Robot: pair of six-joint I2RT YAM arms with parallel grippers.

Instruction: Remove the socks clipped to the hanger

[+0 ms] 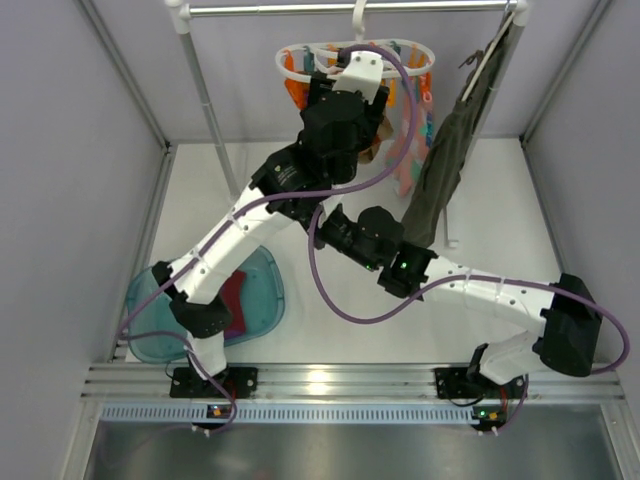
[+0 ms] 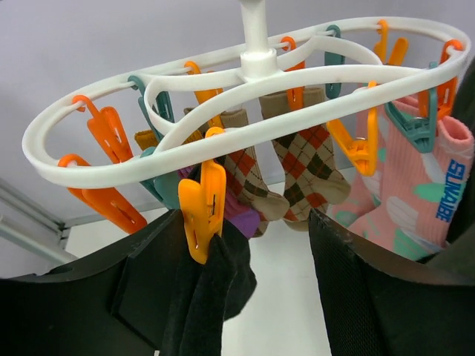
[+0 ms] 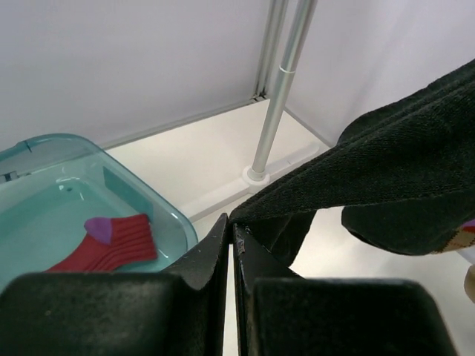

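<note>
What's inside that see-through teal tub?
One red ribbed sock with a purple toe lies in the tub. From above, the left arm covers part of it, so more could be hidden.

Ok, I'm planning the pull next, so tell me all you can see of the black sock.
The black sock is limp dark knit, hanging by its top edge from an orange clip on the white hanger. It hangs between the open fingers of the left gripper; the right gripper is shut on one edge.
</note>
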